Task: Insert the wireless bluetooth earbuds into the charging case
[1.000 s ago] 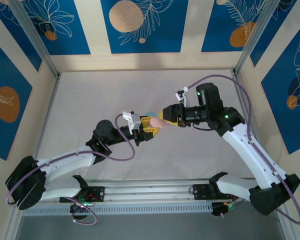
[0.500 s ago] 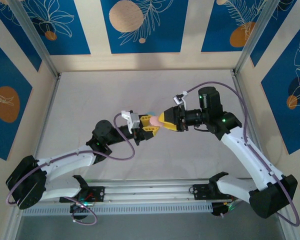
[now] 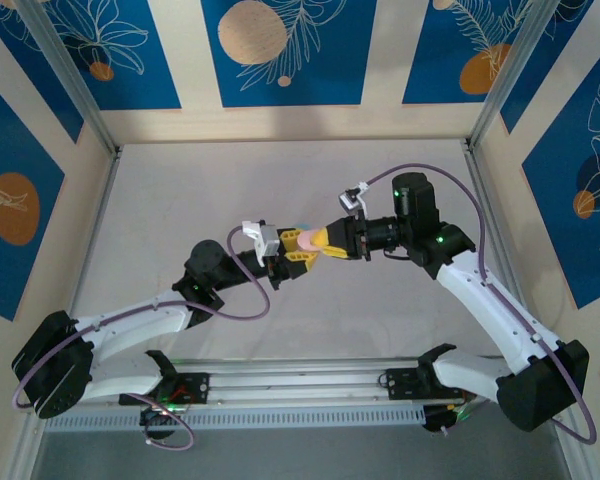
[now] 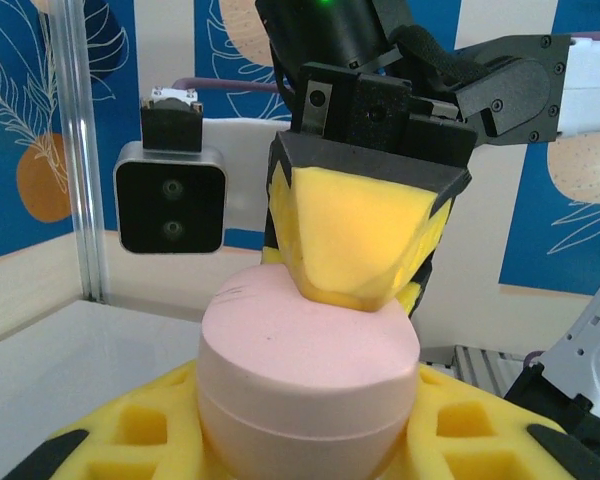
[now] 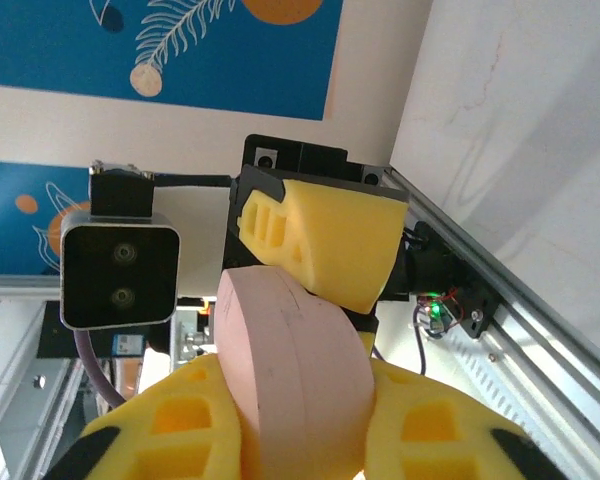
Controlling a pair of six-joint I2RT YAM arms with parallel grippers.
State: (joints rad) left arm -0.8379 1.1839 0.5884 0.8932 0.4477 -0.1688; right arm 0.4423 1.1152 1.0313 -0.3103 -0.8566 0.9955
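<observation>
Left wrist view has the left claw [image 4: 305, 450] clamped on the lower half of the pink charging case [image 4: 305, 365], one yellow finger on each side. The right claw [image 4: 355, 285] comes in from above with its yellow tips pinched onto the far top edge of the case. Right wrist cam agrees, with the case sitting edge-on and snug between that claw's two fingers [image 5: 180, 420], seam facing the lens. From the top external cam both arms meet nose to nose over the middle of the pale surface [image 3: 180, 200], the case sandwiched between them.
</observation>
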